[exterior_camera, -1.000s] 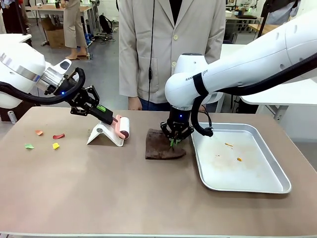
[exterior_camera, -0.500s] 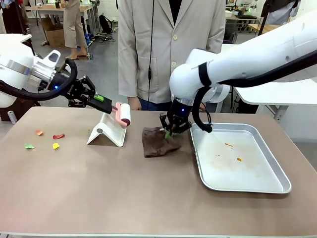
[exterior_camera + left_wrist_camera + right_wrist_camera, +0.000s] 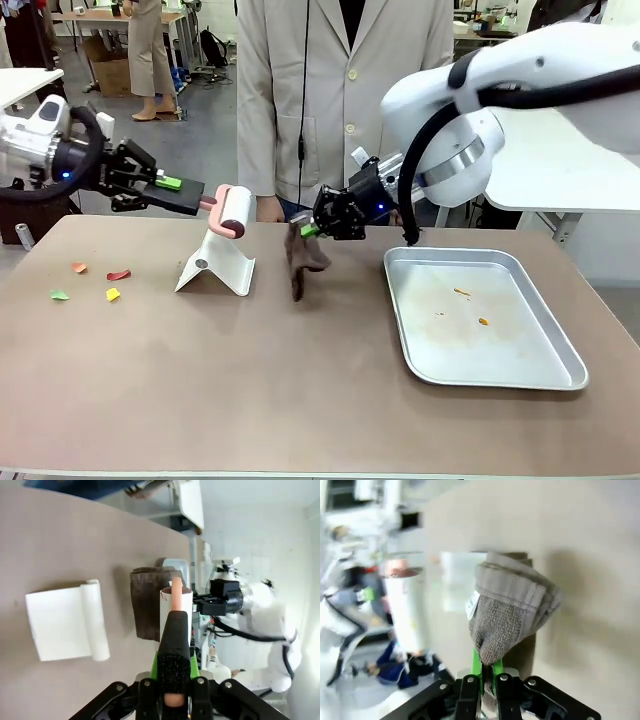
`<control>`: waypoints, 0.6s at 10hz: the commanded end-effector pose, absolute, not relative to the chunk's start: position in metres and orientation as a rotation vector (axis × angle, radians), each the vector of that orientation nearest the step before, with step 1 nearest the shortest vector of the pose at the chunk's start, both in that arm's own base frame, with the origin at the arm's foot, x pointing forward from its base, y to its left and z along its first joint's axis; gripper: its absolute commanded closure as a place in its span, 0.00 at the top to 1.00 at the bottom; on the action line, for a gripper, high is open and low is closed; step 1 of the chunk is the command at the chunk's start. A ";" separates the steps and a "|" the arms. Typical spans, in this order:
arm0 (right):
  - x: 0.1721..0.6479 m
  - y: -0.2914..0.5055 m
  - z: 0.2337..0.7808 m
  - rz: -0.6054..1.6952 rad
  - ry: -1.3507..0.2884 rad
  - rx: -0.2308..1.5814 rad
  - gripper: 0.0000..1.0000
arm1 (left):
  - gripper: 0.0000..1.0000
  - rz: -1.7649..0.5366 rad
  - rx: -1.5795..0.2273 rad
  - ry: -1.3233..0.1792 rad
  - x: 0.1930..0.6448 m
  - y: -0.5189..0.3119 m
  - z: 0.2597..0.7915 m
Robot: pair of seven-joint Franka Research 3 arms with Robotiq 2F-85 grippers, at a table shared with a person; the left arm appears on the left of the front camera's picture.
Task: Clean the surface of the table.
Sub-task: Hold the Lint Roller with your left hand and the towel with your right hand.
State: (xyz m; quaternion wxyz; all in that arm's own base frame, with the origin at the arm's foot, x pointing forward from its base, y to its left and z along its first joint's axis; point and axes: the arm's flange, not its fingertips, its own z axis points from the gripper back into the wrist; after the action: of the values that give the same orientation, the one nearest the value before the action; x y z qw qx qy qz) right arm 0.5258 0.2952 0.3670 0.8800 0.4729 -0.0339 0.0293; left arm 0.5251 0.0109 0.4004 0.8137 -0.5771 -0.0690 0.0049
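The large rectangular table with its matte brownish-taupe top and thin pale edge spans the whole foreground, and a person in a pale beige coat stands at its far side. The left gripper reaches in level from the left, its fingers clenched on the pink handle of a white lint roller. The roller is held in the air, close above the top of a white folded plastic stand that rests on the tabletop. In the left wrist view the same gripper clamps the handle between its green pads, with the roller ahead of it and the stand off to one side on the table. The right gripper pinches the top of a dark brown terry cloth, which hangs down bunched between the stand and a shiny rectangular metal tray. Whether the cloth's lower end touches the table I cannot tell. The right wrist view shows the gripper's fingers closed tight on the cloth, which has a small white label. A few orange crumbs lie in the tray. Four small coloured paper scraps sit on the table near its left edge, well apart from the stand.
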 end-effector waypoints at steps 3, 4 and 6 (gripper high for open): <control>0.477 0.223 0.336 0.204 0.121 1.357 0.00 | 0.04 -0.053 -1.420 -0.035 0.520 0.068 0.391; 0.472 0.212 0.337 0.182 0.164 1.410 0.00 | 0.04 -0.030 -1.449 -0.041 0.516 0.084 0.389; 0.458 0.162 0.338 0.066 0.194 1.520 0.00 | 0.04 -0.039 -1.478 -0.103 0.503 0.123 0.377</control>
State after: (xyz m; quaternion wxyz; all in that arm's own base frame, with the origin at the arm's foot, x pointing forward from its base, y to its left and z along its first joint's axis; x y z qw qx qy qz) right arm 0.4637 0.1854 0.3256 0.7293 0.6752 0.0906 0.0628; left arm 0.5045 0.1083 0.3811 0.7484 -0.6627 -0.0269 0.0037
